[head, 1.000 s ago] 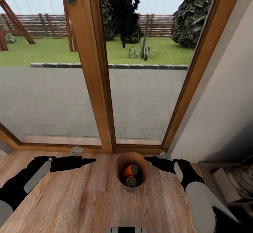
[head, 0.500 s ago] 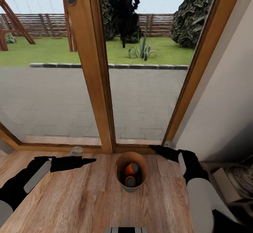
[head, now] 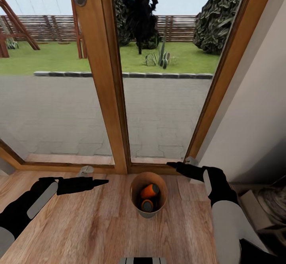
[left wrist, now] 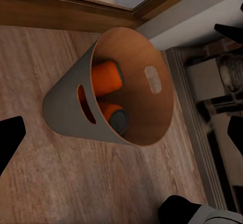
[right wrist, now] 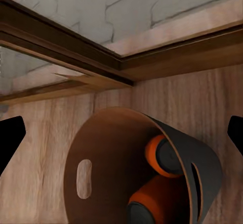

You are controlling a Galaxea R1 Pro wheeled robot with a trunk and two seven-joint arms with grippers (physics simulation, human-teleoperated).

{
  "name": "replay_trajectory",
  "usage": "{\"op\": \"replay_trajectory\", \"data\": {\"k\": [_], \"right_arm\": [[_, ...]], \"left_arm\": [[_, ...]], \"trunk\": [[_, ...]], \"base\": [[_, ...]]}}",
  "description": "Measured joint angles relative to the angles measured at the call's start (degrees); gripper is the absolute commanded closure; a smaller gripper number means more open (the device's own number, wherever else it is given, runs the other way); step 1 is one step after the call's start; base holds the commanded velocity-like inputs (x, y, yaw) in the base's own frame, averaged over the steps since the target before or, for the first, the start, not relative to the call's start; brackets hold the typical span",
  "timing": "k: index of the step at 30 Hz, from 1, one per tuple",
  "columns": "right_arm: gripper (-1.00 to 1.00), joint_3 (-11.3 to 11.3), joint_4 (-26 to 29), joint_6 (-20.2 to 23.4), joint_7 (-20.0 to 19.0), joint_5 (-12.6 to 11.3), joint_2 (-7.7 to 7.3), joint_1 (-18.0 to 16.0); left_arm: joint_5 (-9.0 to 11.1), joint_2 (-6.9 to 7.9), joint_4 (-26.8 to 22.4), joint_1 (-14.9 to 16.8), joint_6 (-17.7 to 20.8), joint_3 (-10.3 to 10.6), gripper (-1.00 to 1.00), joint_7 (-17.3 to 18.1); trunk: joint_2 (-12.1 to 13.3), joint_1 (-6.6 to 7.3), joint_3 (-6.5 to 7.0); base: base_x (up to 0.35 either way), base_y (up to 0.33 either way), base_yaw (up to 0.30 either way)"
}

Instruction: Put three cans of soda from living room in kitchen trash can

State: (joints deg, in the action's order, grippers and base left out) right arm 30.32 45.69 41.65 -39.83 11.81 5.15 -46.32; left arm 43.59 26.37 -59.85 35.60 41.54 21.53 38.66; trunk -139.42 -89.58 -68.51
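Note:
The tash can [head: 147, 214], grey outside and wood-toned inside, stands on the wood floor just before the glass doors. Two orange cans of soda [head: 149, 191] [head: 147, 205] lie inside it. My left gripper [head: 104, 182] hovers open to the bin's left, fingers pointing at it. My right gripper [head: 171, 164] is open, beyond the bin's right rim, near the door sill. The left wrist view shows the tash can [left wrist: 63, 107] with both cans [left wrist: 106, 77] [left wrist: 114, 118] and its slot handle. The right wrist view looks down into the tash can [right wrist: 111, 153] onto the cans [right wrist: 162, 155] [right wrist: 152, 204].
Wood-framed glass doors [head: 107, 97] rise right behind the bin, with a patio and lawn outside. A white wall [head: 254, 109] closes the right side. A dark low shelf with objects [head: 258, 204] sits at the lower right. Open wood floor [head: 79, 224] lies toward me.
My right gripper has drawn back from the bin's rim toward the door sill. The upper orange can has shifted slightly inside the bin. The left arm has not moved.

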Motion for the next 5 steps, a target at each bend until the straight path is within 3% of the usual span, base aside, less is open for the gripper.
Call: {"op": "replay_trajectory", "data": {"k": [5], "right_arm": [[-1.0, -0.04, 0.49, 0.01, -0.06, -0.1, 0.03, 0.0]], "left_arm": [[0.0, 0.0, 0.0, 0.0, -0.03, 0.0, -1.0, -0.02]], "trunk": [[0.0, 0.0, 0.0]], "base": [[0.0, 0.0, 0.0]]}}
